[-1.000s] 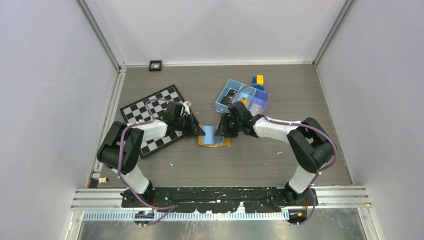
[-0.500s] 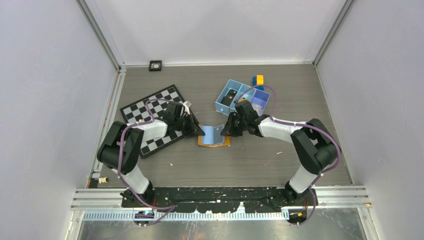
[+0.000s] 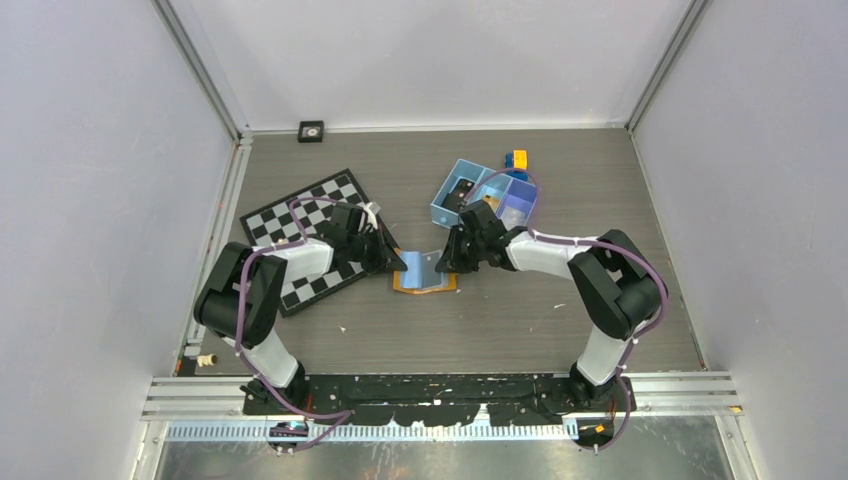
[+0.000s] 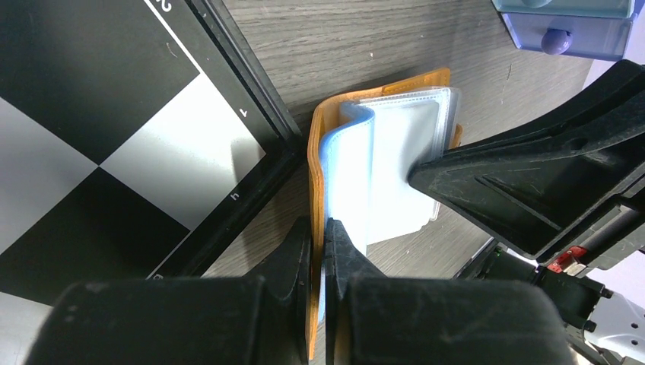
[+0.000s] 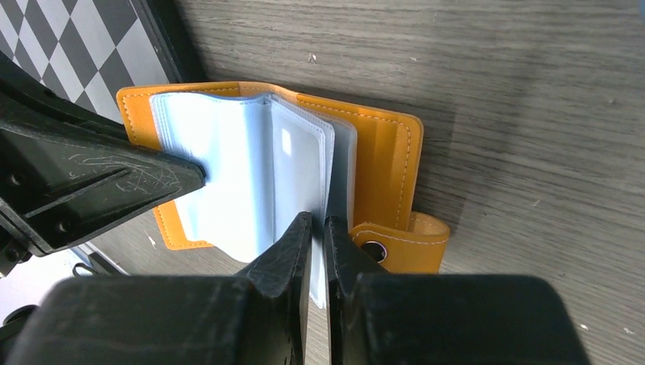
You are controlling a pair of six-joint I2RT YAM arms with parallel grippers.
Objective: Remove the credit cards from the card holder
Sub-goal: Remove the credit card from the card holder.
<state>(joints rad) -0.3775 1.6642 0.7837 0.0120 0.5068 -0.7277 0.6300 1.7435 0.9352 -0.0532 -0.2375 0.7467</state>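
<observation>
The right gripper (image 5: 319,222) has closed its fingers since a second ago and now pinches the edge of a clear sleeve (image 5: 304,175) inside the card holder (image 3: 425,281), which lies open on the table (image 3: 520,312), between the chessboard (image 3: 300,222) and the blue tray (image 3: 447,196). The left gripper (image 4: 319,228) is clamped on the holder's orange cover at the opposite side, just beside the chessboard's edge.

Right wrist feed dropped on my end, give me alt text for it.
The right gripper pinches the edge of a clear sleeve in the open orange card holder, which lies on the wood table. The left gripper reaches onto the sleeves from the left; a chessboard corner shows top left.
</observation>
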